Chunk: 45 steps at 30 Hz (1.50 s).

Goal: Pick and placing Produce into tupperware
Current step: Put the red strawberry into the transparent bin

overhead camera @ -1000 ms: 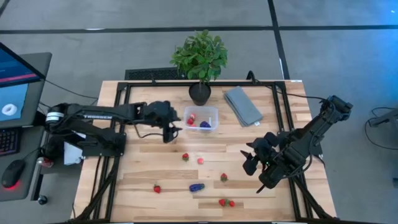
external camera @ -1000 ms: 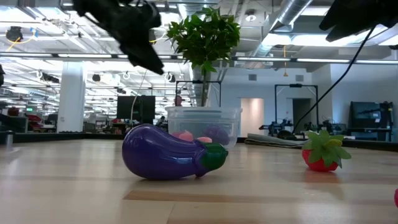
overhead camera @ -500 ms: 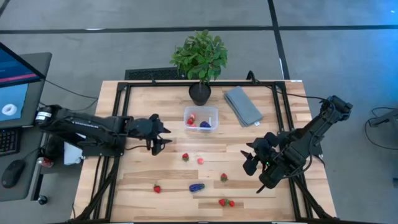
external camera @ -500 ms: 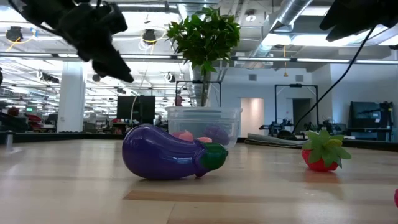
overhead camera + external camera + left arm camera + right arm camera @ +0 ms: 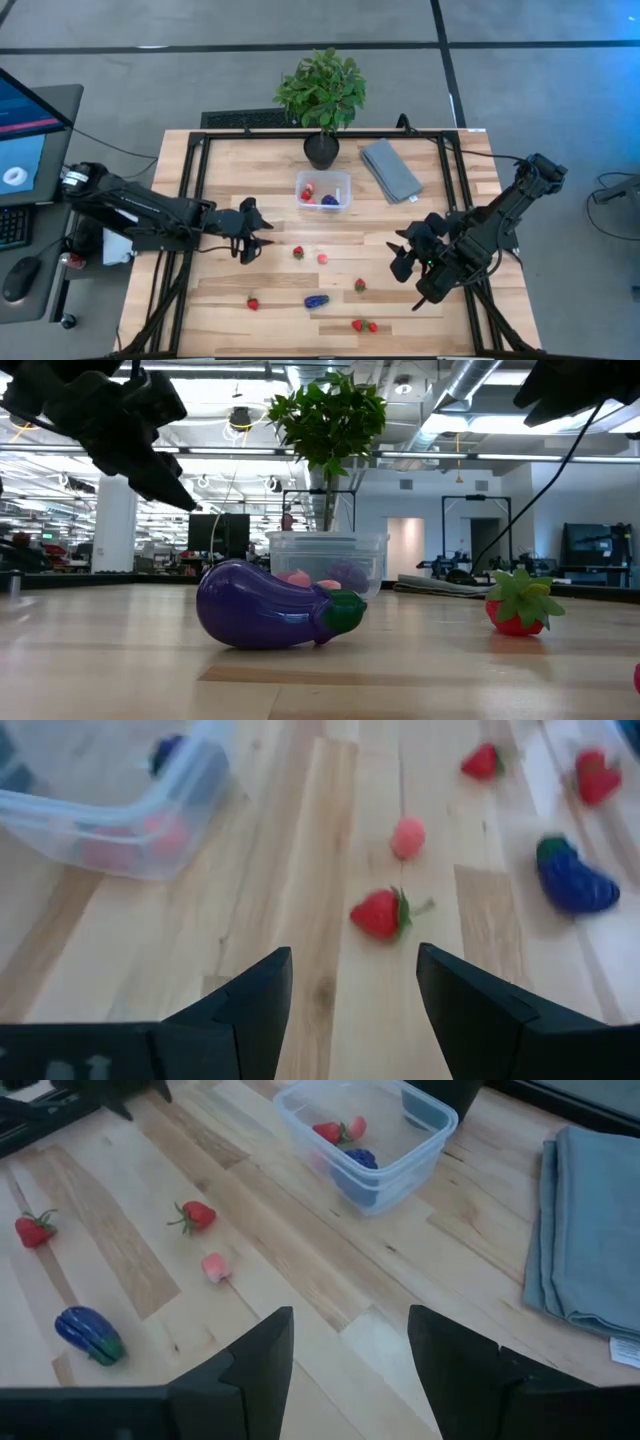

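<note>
The clear tupperware (image 5: 324, 190) stands at the table's middle far part with a strawberry, a pink piece and a dark purple piece inside. Loose on the table lie a strawberry (image 5: 298, 252), a pink piece (image 5: 322, 258), a purple eggplant-like piece (image 5: 316, 300) and more strawberries (image 5: 253, 302) (image 5: 360, 285) (image 5: 364, 325). My left gripper (image 5: 252, 243) is open and empty, above the table just left of the first strawberry (image 5: 378, 913). My right gripper (image 5: 405, 258) is open and empty at the right, well clear of the produce.
A potted plant (image 5: 322, 100) stands behind the tupperware and a folded grey cloth (image 5: 390, 170) lies to its right. Black frame rails (image 5: 190, 190) run along the table's left and right sides. A strawberry and a pink piece lie between the two grippers.
My left gripper has drawn back from beside the tupperware toward the table's near-left and come lower, ending just left of the loose strawberry. It stays empty.
</note>
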Each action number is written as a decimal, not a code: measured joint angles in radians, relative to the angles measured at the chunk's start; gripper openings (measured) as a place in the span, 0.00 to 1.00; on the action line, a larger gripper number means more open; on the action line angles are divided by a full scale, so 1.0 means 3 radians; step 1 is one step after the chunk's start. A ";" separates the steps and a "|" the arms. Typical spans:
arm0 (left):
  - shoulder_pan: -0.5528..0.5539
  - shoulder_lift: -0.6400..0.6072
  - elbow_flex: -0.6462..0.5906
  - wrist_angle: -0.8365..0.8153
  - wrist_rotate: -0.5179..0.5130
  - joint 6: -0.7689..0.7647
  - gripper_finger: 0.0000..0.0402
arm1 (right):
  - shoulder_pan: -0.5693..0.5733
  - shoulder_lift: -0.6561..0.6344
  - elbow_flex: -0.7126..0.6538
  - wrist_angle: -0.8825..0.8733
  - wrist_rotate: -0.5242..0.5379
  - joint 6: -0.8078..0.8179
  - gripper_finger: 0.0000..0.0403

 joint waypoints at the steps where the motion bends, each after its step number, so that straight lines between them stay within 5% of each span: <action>1: -0.0020 0.0040 -0.0001 0.0010 -0.0002 0.0044 0.51 | -0.0012 0.0000 0.0000 -0.0001 0.0000 -0.0001 0.55; 18: -0.0006 0.1247 0.0009 0.1174 0.0335 0.0158 0.51 | -0.0077 0.0000 0.0000 0.0078 -0.0021 -0.0028 0.55; 35: 0.0189 0.1866 0.0545 0.0821 0.0509 0.0616 0.51 | -0.0076 0.0000 -0.0001 0.0127 -0.0102 -0.0028 0.55; 45: 0.0377 0.1931 0.0665 0.0707 0.0922 0.0778 0.51 | -0.0076 0.0001 -0.0001 0.0122 -0.0102 -0.0030 0.55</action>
